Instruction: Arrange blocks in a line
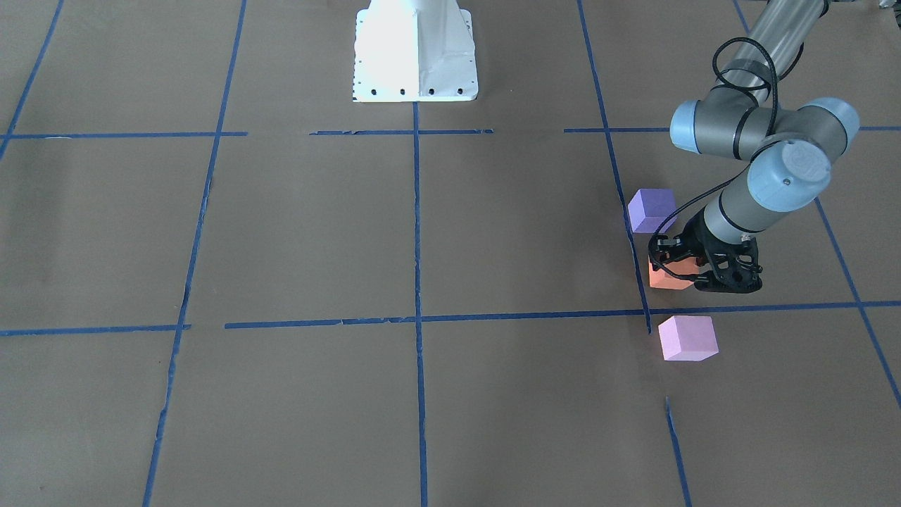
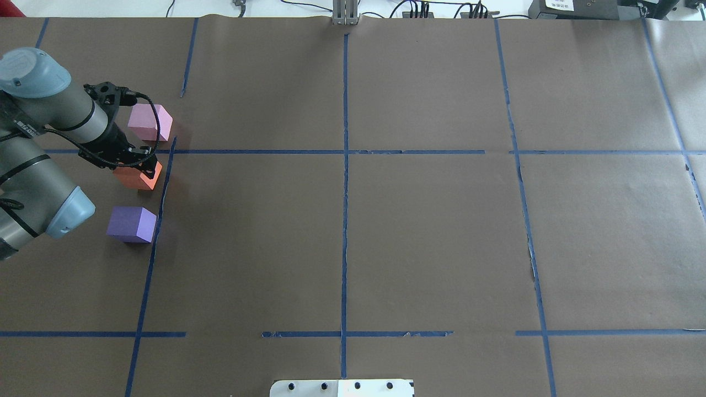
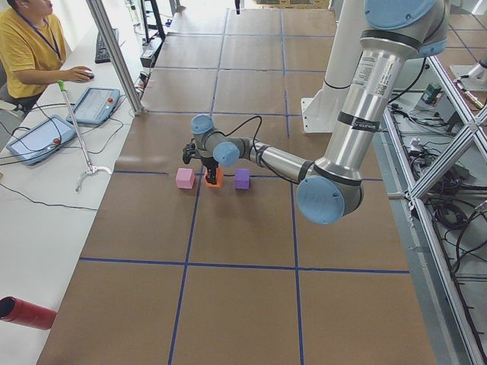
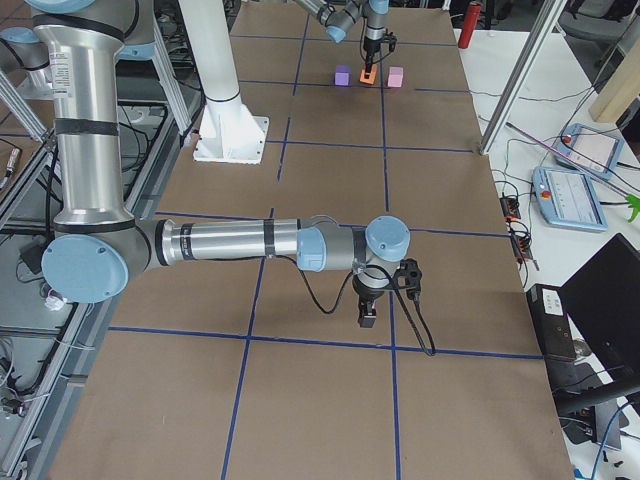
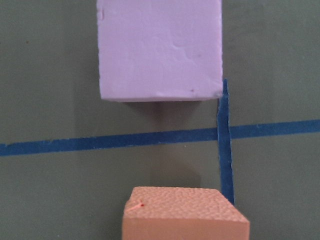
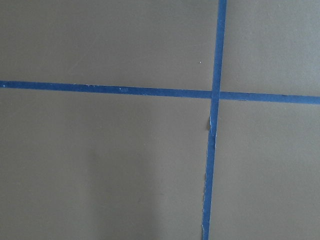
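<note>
Left claw (image 1: pixel 693 271) is down at bench level, right at the orange block (image 1: pixel 665 279), with black fingers on either side of it. Can't tell if the pads actually press it or sit loose. The left wrist view shows the pink block, and the orange block's top face at the bottom of the picture, no fingers.

Orange block sits flat on the bench (image 1: pixel 493 232), middle one of three. The pink block (image 1: pixel 688 338) is on the side away from the robot, the purple block (image 1: pixel 651 210) on the robot's side. All three are apart, with a bare gap between each pair.

The row's long axis runs from the robot outward, just beside a lengthwise tape line (image 1: pixel 619 190) and roughly parallel to it. The pink block sits slightly off that axis. A cross tape line (image 1: pixel 493 315) passes between the orange and pink blocks. Each block is a cube with no long side, faces roughly square to the tape grid.

All this is at the left end of the bench. Right claw (image 4: pixel 368 315) is well apart at the other end, pointing down over bare bench near a tape crossing (image 6: pixel 215 94). It shows only in the side view, so can't tell whether it's released or clenched.
</note>
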